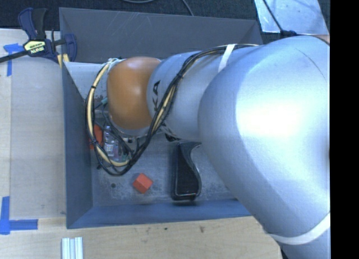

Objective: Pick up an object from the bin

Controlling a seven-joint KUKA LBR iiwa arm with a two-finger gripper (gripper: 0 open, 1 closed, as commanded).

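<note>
Hanging low in the left half of the bin [78,157], the gripper [114,143] sits tucked under the arm's orange wrist cover [130,92] and cable loops [92,112]. Whether it is open or closed I cannot tell. Nearest things: a small red block [142,183] on the floor, just toward the front wall, and a scrap of orange-red [96,134] poking out beside the cables by the left wall, too hidden to name. A long black object [186,172], glossy with a rounded near end, lies right of the block, partly under the arm. The block looks the likeliest pick: probably light, stiff, not fragile, and flat-faced, so a pinch across two opposite sides should hold. It lies turned at an angle, so the wrist would need to match. The black one looks heavier and slicker; take it across its narrow width.
</note>
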